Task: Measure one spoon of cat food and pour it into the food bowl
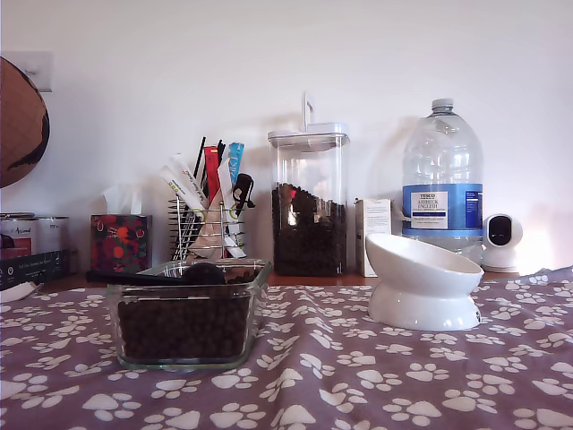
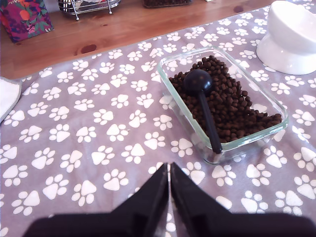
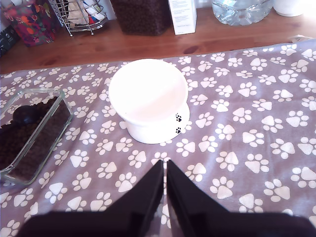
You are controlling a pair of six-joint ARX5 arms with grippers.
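Spoon (image 2: 203, 106) lies on cat food (image 2: 232, 106) in glass dish (image 2: 174, 98), handle end toward my first gripper (image 2: 169, 183), just ahead; jaws closed, empty. My second gripper (image 3: 165, 180) closed, empty, facing food bowl (image 3: 150, 98). First nearer spoon.

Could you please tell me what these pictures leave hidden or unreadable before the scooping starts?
- The spoon: its cup lies face-down on the cat food, so any fill is unseen.
- The food bowl: the exterior view shows only its outside and a strip of its inside.
- My first gripper and my second gripper: absent from the exterior view.
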